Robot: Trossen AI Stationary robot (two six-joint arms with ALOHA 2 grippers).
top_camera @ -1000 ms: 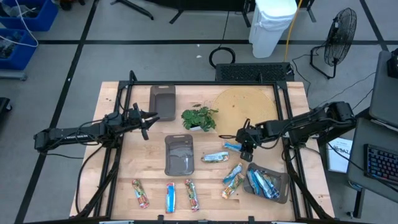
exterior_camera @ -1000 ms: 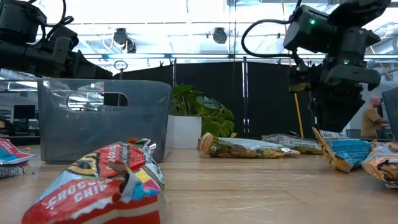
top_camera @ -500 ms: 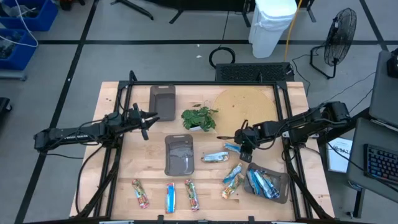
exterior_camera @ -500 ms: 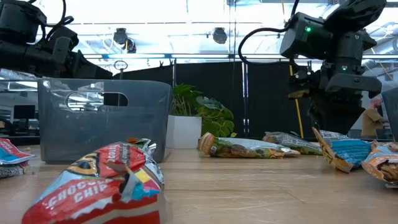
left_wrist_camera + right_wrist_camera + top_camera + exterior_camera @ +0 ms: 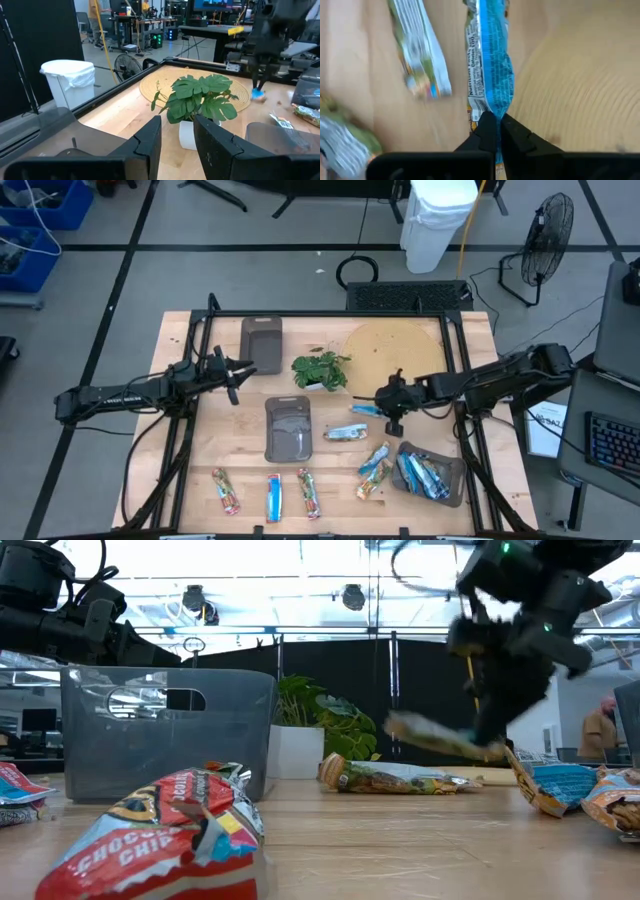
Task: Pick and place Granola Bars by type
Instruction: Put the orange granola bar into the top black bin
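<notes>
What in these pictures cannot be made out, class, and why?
- Low view: the blue-wrapped granola bar in the right gripper is motion-blurred; print unreadable.
- High view: count of bars in the grey rectangular tray; they overlap.
- Left wrist view: the left gripper, base cropped.

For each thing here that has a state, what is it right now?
right gripper: shut on blue bar, lifted off the table.
left gripper: part open, empty, facing the plant.
corner tray: holds several blue bars.
middle tray: empty.
far tray: empty.
</notes>
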